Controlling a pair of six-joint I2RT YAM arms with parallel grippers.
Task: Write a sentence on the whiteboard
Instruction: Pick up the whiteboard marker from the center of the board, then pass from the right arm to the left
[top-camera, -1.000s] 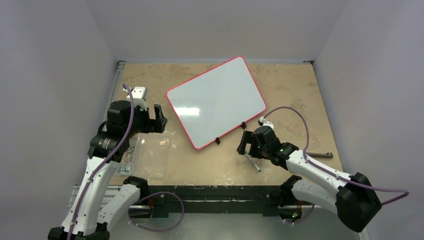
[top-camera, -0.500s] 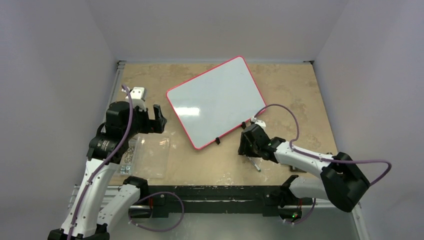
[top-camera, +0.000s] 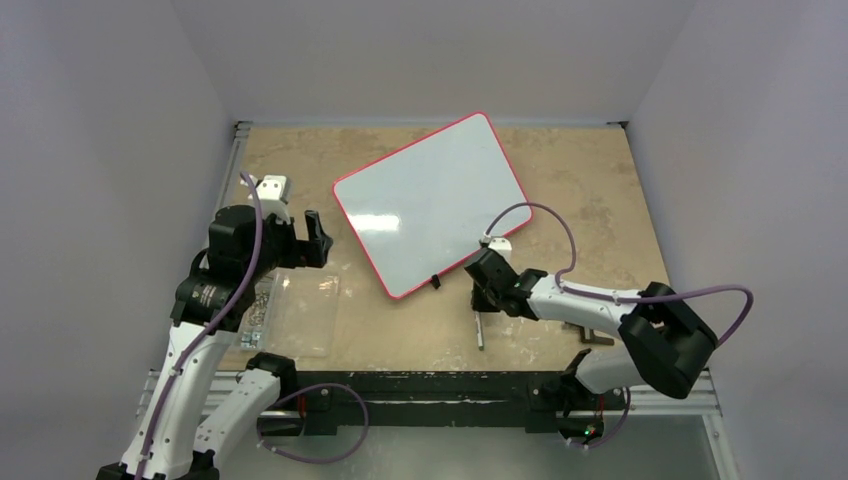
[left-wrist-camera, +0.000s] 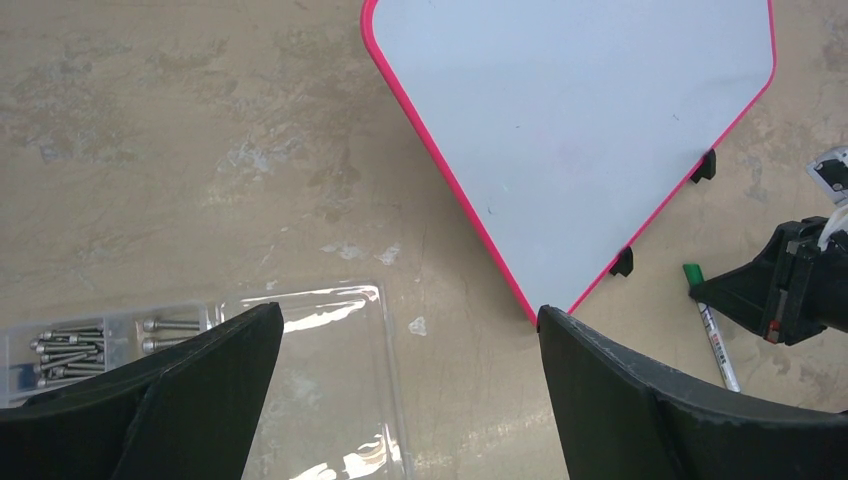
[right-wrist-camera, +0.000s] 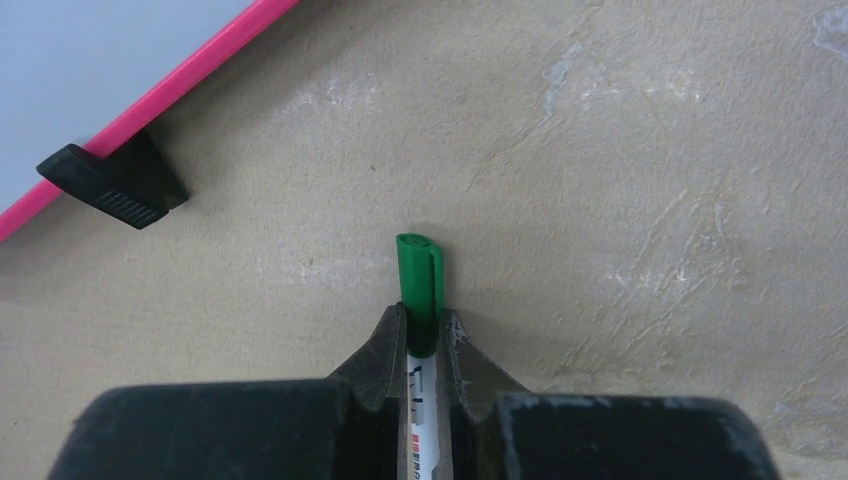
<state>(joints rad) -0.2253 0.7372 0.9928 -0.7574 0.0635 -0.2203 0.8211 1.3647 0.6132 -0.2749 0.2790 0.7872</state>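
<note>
Clamping item: right tool (right-wrist-camera: 422, 335), clenched on the green-capped marker (right-wrist-camera: 419, 270), lower centre of the wrist view. A second ago the marker lay slanted and loose on the bench (top-camera: 600, 200); the pickup now looks secured. Cap on, so uncapping is probably next. Whiteboard (top-camera: 430, 200), upper centre, blank. Left tool (left-wrist-camera: 408, 312) spread wide, holding nothing, left of the board.

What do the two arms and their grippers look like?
Both arms, left and right, have white link shells with black joint housings. A loose purple cable loops along each from the wrist back. The left gripper and right gripper are matte black, with wedge-shaped fingers tapering to the tips.
</note>
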